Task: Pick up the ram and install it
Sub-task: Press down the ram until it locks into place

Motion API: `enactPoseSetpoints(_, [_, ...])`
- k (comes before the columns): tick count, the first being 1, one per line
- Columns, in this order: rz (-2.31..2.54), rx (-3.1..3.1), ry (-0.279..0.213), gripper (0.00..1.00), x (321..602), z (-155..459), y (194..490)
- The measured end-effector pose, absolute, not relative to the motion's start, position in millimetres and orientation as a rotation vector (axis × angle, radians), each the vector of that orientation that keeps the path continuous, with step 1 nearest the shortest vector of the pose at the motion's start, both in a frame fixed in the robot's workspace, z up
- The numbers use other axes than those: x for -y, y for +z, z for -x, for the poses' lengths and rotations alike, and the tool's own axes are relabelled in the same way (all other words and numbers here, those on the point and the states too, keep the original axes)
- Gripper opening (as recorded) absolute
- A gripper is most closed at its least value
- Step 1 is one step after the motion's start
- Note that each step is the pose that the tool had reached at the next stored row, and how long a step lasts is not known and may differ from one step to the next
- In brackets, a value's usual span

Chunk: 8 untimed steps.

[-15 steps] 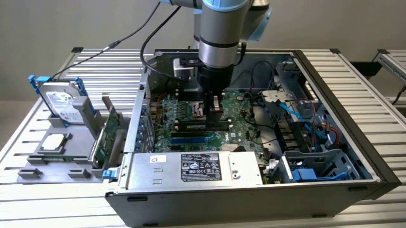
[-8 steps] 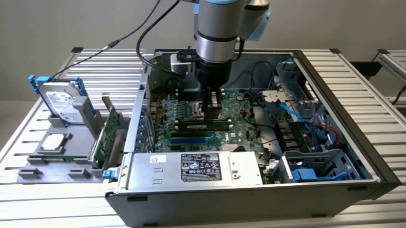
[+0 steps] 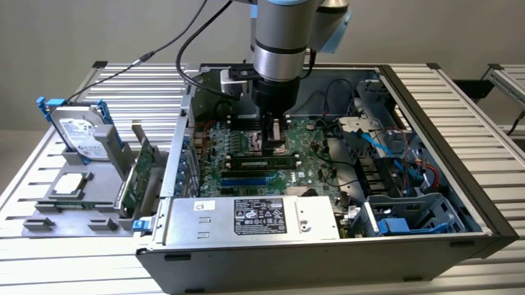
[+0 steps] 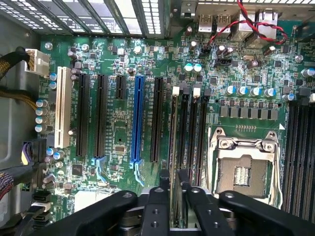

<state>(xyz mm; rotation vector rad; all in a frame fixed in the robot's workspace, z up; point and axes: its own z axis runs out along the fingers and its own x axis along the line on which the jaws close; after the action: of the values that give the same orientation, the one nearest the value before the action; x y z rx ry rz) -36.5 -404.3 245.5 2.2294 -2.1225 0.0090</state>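
1. Claw (image 3: 276, 149) in the exterior view is down inside the open computer case (image 3: 459, 203), with its tips at the top edge of the ram (image 3: 262, 163). The ram stands on its long edge. Its long axis runs from the exterior view's left to the exterior view's right, chip face toward the camera.
2. In the wrist view the claw (image 4: 174, 173) is drawn narrow, and I judge that it is still closing on the ram's flat faces. The ram is seen edge-on, parallel to the memory slots (image 4: 203, 132) and beside the CPU socket (image 4: 243, 172), with one end toward a white latch (image 4: 175, 90).
3. For this step I would hold the stick upright, exactly over one slot, and push straight down, evenly on both ends. I cannot tell if it is seated.
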Motion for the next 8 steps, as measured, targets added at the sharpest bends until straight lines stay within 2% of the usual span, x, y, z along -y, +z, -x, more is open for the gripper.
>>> enactPoseSetpoints(1, [-2.229, 2.123, 0.009, 0.12, 404.3, 36.7, 245.5])
enactPoseSetpoints(8, [-2.228, 2.124, 0.009, 0.11, 404.2, 38.3, 238.1])
